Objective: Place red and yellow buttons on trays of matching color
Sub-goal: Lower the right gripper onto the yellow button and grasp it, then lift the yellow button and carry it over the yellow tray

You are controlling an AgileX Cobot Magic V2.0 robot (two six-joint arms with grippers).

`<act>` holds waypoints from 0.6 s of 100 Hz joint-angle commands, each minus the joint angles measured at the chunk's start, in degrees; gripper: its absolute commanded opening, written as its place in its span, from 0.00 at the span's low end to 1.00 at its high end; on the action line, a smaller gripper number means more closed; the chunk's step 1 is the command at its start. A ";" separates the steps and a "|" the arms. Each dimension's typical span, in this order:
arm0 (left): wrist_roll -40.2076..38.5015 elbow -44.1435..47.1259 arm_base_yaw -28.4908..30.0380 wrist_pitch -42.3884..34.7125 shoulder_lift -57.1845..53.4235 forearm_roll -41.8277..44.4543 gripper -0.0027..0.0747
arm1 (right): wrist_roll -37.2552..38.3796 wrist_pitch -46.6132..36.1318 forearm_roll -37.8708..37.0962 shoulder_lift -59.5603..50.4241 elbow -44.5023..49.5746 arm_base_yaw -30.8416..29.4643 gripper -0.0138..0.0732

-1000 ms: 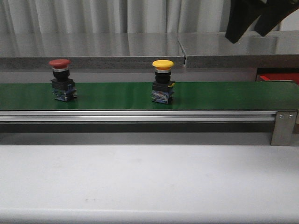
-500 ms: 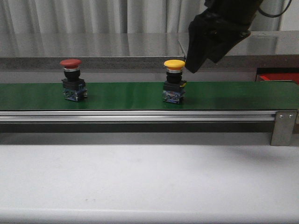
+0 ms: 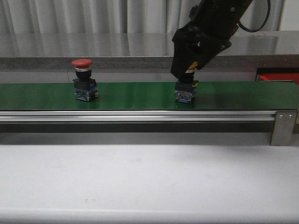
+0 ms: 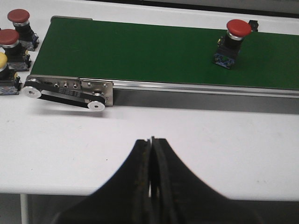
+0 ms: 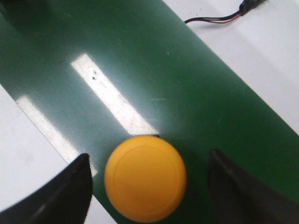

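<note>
Yellow button (image 5: 145,178) stands upright on the green belt (image 3: 131,95), directly under the right gripper (image 5: 147,186); its round cap sits centred between the two spread fingers (image 5: 60,196), neither touching. Stem axis vertical, so a straight drop and squeeze should take it. Red button (image 3: 82,63) stands well apart, further left on the belt. Left gripper (image 4: 152,186) hangs over the white table (image 4: 187,154), jaws pressed together, empty. Red tray edge (image 3: 279,77), probably, at far right.
</note>
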 commanded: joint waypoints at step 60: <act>-0.52 -1.43 0.11 -3.76 0.25 -0.68 0.01 | 25.45 -3.86 -12.84 -8.36 -1.34 -2.83 0.25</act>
